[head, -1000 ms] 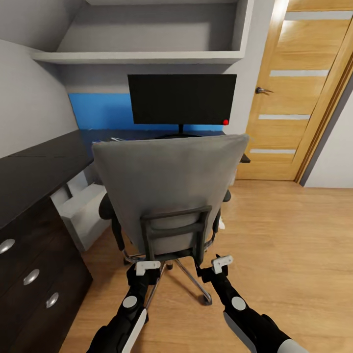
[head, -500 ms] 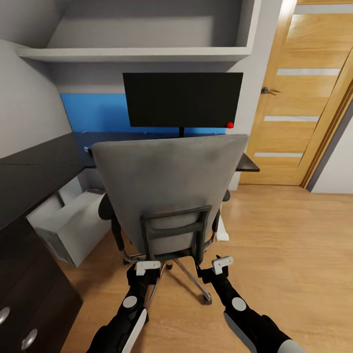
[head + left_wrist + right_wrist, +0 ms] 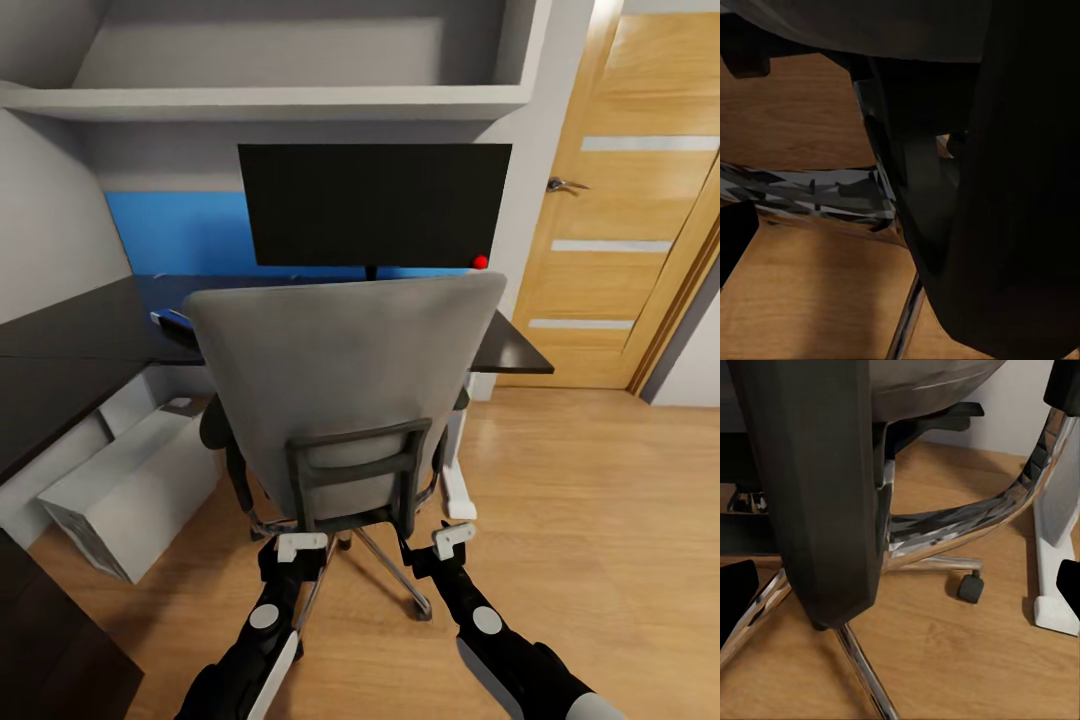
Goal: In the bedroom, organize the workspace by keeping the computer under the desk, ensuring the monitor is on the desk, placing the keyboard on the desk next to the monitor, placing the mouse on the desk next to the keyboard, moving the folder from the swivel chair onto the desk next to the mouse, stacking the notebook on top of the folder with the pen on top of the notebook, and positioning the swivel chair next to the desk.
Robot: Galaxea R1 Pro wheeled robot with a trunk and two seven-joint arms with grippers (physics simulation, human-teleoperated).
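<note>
Grey chair (image 3: 345, 390) faces the desk (image 3: 90, 335), backrest toward the camera.
Both grippers, left (image 3: 300, 546) and right (image 3: 452, 540), sit at its dark back frame; whether they grip is unclear.

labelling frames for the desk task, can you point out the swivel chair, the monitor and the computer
swivel chair (image 3: 340, 370): head view, middle of the grey backrest.
monitor (image 3: 373, 205): head view, centre of the dark screen.
computer (image 3: 130, 490): head view, top face of the white case lying under the desk.
</note>
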